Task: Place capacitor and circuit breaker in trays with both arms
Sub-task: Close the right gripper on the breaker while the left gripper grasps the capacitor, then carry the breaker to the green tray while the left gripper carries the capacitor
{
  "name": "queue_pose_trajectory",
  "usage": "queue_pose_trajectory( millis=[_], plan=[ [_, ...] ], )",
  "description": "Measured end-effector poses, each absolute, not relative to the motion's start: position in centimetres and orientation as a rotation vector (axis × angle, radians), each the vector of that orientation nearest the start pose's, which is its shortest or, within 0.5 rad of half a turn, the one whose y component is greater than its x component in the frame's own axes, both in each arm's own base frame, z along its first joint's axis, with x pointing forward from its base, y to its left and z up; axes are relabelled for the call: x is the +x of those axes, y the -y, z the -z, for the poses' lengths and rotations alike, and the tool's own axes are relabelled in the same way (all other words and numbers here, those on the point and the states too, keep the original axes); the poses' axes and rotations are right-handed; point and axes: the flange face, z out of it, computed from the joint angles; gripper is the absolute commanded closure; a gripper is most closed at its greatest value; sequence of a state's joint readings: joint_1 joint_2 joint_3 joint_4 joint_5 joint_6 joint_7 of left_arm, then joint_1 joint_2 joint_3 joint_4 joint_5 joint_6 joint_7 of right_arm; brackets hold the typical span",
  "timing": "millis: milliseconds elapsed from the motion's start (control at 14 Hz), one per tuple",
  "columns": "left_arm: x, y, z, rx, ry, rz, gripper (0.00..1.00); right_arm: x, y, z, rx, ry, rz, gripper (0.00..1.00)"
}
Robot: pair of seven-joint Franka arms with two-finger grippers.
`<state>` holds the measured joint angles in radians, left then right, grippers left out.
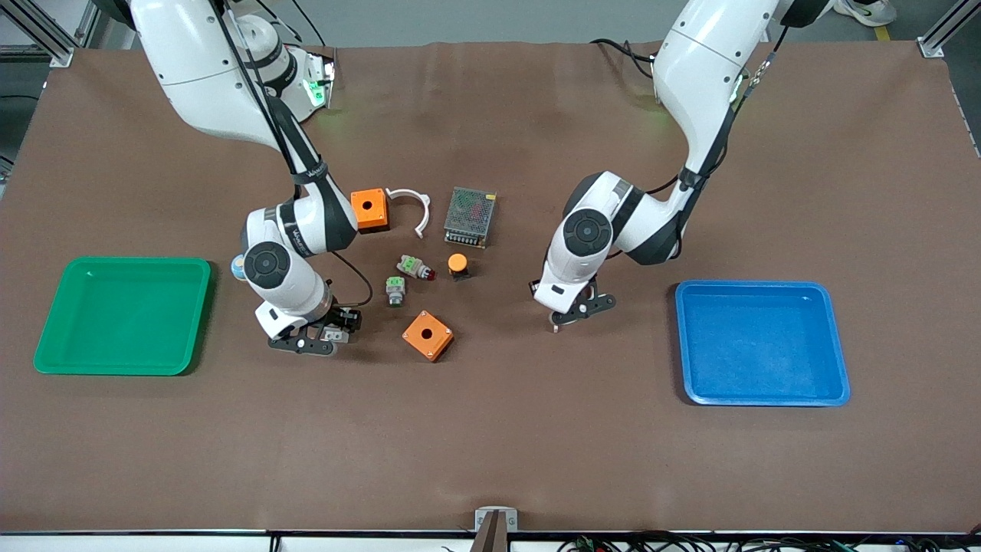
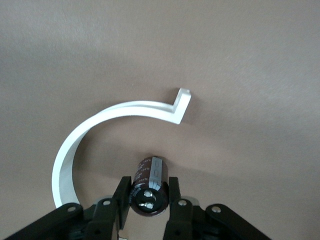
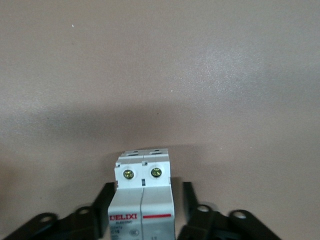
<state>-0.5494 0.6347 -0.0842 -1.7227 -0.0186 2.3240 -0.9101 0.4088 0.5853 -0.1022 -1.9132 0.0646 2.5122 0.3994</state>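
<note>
Two trays frame the job on the brown table (image 1: 490,445). A green tray (image 1: 54,337) sits toward the edge at the right arm's end and a blue tray (image 1: 839,383) toward the edge at the left arm's end. Neither holds a part, so no placing is done. The work looks to be at the pick-up stage, with both carries and both set-downs left.

Each arm reaches down to the middle strip of the table. The right gripper (image 1: 326,336) is low at the table surface between the green tray and an orange box (image 1: 428,335). The left gripper (image 1: 563,320) is low between the scattered parts and the blue tray.

The circuit breaker (image 3: 142,200) lies between the right gripper's fingers (image 3: 107,202). One finger is at its side while a thin gap shows at the other, so the jaws bracket it without a full clamp. Its long axis runs along the fingers. The end with two brass screws points away from the wrist, and the printed face is turned up toward the wrist camera.

The capacitor (image 2: 149,185) is pinched across its round body by the left gripper, a pad pressed on either side. Its long axis also runs out along the fingers, with the end bearing two small terminals facing the wrist and the other end pointing away. Whether it has left the table cannot be told. Judging by the sides, the blue tray looks the likelier home for it and the green tray for the breaker.
</note>
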Motion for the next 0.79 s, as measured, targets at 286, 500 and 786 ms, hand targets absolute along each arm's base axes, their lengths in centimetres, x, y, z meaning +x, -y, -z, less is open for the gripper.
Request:
queue_pose_trajectory(
  millis=[286, 500, 786],
  plan=[
    [56.5, 36.3, -28.4, -3.142, 0.437, -0.084, 0.83, 60.3, -18.3, -19.4, -3.160, -0.226, -0.011, 1.00],
    [58.8, 30.5, -33.9, -3.139, 0.354, -0.140, 0.85, 62.4, -13.9, -23.1, -3.164, -0.294, -0.073, 1.00],
    [61.5, 21.0, -35.3, -3.125, 0.285, -0.229, 0.85, 63.8, 0.8, -28.9, -3.141, -0.270, -0.079, 1.00]
  ],
)
